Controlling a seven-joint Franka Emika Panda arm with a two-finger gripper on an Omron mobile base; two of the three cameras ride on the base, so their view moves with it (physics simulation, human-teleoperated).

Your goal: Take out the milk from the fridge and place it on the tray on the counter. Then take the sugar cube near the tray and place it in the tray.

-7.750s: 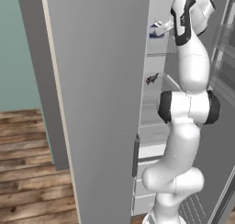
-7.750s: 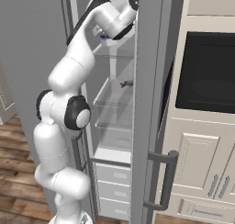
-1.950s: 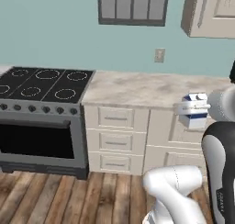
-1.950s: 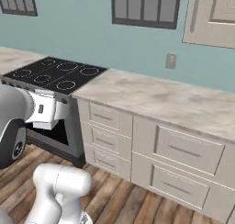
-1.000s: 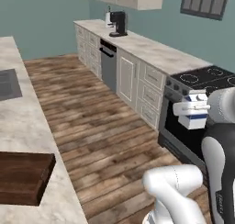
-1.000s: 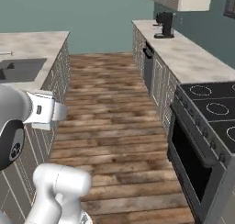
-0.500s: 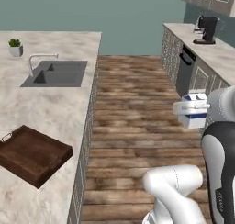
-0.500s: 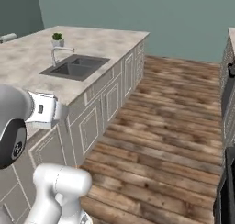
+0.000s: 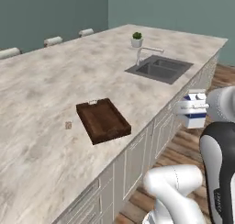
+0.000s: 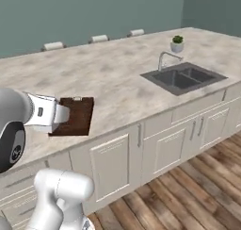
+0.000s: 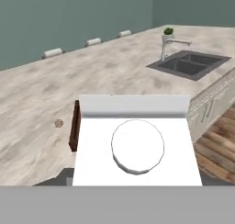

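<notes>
The milk (image 9: 196, 120), a small white carton with a blue band, hangs in the air off the counter's front edge, and my gripper (image 9: 190, 109) is shut on it. In the hand view the milk's white top (image 11: 137, 145) with its round cap covers the middle. The dark-brown tray (image 9: 103, 120) lies on the marbled counter (image 9: 46, 81), to the left of the gripper and apart from it; it also shows as tray (image 10: 77, 113) and tray edge (image 11: 74, 126). The tiny tan sugar cube (image 9: 68, 125) sits on the counter just left of the tray, also seen as sugar cube (image 11: 58, 123). The fridge is out of view.
A steel sink (image 9: 159, 68) with a faucet (image 9: 144, 52) is set into the counter right of the tray, with a small potted plant (image 9: 137, 38) behind it. Chair backs (image 9: 53, 40) line the far side. Cream cabinets (image 10: 164, 149) and wooden floor (image 10: 197, 191) lie below.
The whole picture has swung: the base has turned, bringing the counter with tray, sugar cube and sink squarely in front. The milk stays held in the gripper.
</notes>
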